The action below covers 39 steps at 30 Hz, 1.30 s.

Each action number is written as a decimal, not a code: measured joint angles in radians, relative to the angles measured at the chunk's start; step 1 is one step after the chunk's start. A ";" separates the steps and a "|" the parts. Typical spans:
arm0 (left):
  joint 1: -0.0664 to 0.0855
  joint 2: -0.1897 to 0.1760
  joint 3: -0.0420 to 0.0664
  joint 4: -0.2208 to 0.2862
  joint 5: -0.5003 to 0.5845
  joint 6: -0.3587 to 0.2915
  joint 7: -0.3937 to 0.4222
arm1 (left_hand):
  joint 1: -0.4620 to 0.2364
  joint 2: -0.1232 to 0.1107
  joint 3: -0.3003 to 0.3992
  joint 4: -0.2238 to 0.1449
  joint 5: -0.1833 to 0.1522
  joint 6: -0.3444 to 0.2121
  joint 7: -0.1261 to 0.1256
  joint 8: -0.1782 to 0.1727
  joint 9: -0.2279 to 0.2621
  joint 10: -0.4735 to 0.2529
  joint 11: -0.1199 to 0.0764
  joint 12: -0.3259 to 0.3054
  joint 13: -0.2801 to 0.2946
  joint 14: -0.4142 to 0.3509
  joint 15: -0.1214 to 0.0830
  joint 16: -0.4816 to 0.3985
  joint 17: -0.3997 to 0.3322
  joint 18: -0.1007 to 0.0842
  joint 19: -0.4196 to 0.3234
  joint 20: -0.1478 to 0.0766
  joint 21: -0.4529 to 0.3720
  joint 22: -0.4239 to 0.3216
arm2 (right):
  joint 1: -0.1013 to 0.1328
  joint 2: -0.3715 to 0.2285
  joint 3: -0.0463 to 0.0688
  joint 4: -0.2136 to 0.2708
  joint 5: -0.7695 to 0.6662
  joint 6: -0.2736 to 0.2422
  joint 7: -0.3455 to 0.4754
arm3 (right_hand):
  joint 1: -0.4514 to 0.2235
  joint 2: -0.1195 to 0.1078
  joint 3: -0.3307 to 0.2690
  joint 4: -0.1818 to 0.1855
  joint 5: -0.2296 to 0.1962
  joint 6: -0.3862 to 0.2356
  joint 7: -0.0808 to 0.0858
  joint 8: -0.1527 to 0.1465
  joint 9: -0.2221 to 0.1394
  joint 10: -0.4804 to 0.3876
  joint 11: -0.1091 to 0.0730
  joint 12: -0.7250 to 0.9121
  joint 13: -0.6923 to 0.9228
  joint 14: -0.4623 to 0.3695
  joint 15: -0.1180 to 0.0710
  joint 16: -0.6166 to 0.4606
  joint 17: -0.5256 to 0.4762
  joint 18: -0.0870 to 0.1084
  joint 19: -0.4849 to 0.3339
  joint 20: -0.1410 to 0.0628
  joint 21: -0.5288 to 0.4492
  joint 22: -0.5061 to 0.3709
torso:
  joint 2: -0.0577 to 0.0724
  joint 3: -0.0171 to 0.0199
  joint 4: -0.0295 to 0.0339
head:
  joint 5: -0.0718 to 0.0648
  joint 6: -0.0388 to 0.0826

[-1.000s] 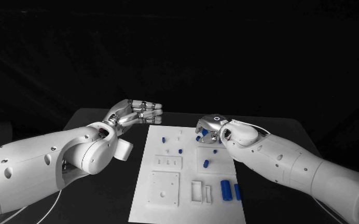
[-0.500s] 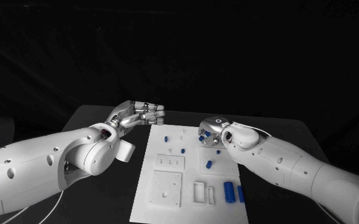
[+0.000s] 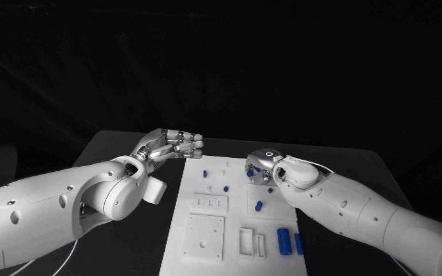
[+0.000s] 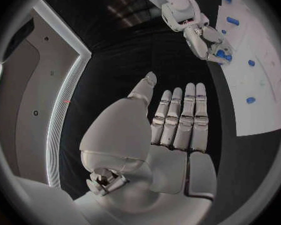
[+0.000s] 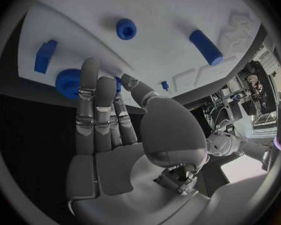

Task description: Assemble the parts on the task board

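The task board (image 3: 221, 225) lies flat in the middle of the black table (image 3: 110, 145), long side running away from the robot, and carries several blue parts: a large cylinder (image 3: 283, 241) and a slimmer bar (image 3: 298, 244) side by side at the near right corner, a short peg (image 3: 259, 206) nearer the centre, a small peg (image 3: 225, 188) and another (image 3: 204, 174) toward the far left, and a cluster of blue pieces (image 3: 250, 172) at the far right edge. The right hand (image 3: 260, 163) sits directly over that cluster; in the right wrist view its fingers (image 5: 95, 110) are extended toward a toothed blue wheel (image 5: 68, 83), with a square block (image 5: 45, 56), a round knob (image 5: 125, 28) and a long cylinder (image 5: 206, 47) lying loose on the board beyond. Whether the fingertips actually pinch a piece cannot be determined, since the contact zone is hidden behind the hand. The left hand (image 3: 171, 144) hovers above the table just beside the board's far left corner, fingers held together and lightly curled, holding nothing. Assessment: most parts appear to lie loose rather than seated, and the rectangular recesses (image 3: 248, 239) at the near end look unfilled, so the assembly is judged to be at an early stage with most insertions outstanding
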 measured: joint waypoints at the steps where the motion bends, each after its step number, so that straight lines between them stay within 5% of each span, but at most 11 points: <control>1: 0.000 0.000 0.000 0.000 0.000 0.000 0.000 | 0.000 0.000 0.000 0.000 0.000 0.000 0.000 0.000 0.000 0.000 0.000 0.000 0.000 0.000 0.000 0.000 0.000 0.000 0.000 0.000 0.000 0.000 | 0.000 0.001 0.000 -0.002 -0.001 0.000 -0.001 | 0.000 0.000 0.000 0.000 -0.004 0.000 0.000 0.000 0.000 0.000 0.000 0.000 0.000 0.000 0.000 0.000 0.000 0.000 0.000 0.000 0.000 0.001 | 0.001 0.0001 0.0001 | 0.000 0.001; 10: 0.003 0.001 0.000 0.001 0.000 0.002 -0.002 | 0.000 0.000 0.000 0.000 0.000 0.000 0.000 0.000 0.000 0.000 0.000 0.000 0.000 0.000 0.000 0.000 0.000 0.000 0.000 0.000 0.000 0.000 | 0.003 0.006 0.002 -0.006 -0.006 -0.004 -0.006 | 0.000 0.000 0.031 0.001 -0.016 0.014 0.001 0.000 0.000 0.024 0.001 0.000 0.000 0.000 0.000 0.010 -0.001 -0.006 0.000 0.000 0.000 0.013 | 0.008 -0.0011 -0.0004 | 0.002 0.004; 21: 0.005 0.000 0.000 0.001 0.001 0.002 -0.004 | 0.000 0.000 0.000 0.000 0.000 0.000 0.000 0.000 0.000 0.000 0.000 0.000 0.000 0.000 0.000 0.000 0.000 0.000 0.000 0.000 0.000 0.000 | 0.004 0.004 0.003 0.003 -0.019 -0.026 -0.018 | 0.004 0.004 0.158 0.000 -0.078 0.079 0.004 0.000 0.001 0.109 -0.019 -0.005 -0.002 -0.010 -0.011 0.016 -0.001 -0.023 0.002 -0.024 0.057 0.074 | 0.016 -0.0017 -0.0022 | 0.002 0.008; 30: 0.006 0.000 0.000 -0.002 0.001 0.003 -0.006 | 0.000 0.000 -0.005 0.005 0.000 0.000 0.000 0.000 0.000 0.000 0.000 0.000 0.000 0.000 0.000 0.000 0.000 0.000 0.000 0.000 0.000 0.000 | 0.001 0.001 0.002 0.028 -0.034 -0.054 -0.033 | 0.016 0.005 0.163 0.000 -0.085 0.126 -0.008 0.003 0.005 0.156 -0.030 -0.004 -0.002 -0.010 -0.025 0.019 0.001 -0.015 0.002 -0.034 0.084 0.120 | 0.021 -0.0024 -0.0022 | 0.004 0.013; 39: 0.007 0.000 0.000 -0.006 0.001 0.003 -0.009 | 0.000 0.000 -0.005 0.005 0.000 0.000 0.000 0.000 0.000 0.000 0.000 0.000 0.000 0.000 0.000 0.000 0.000 0.000 0.000 0.000 0.000 0.000 | 0.005 0.025 0.016 0.052 -0.052 -0.077 -0.058 | 0.019 0.008 0.159 0.003 -0.086 0.135 -0.010 0.003 0.005 0.159 -0.027 -0.003 0.000 -0.010 -0.025 0.021 0.004 -0.015 0.002 -0.034 0.087 0.159 | 0.025 -0.0034 -0.0026 | 0.007 0.020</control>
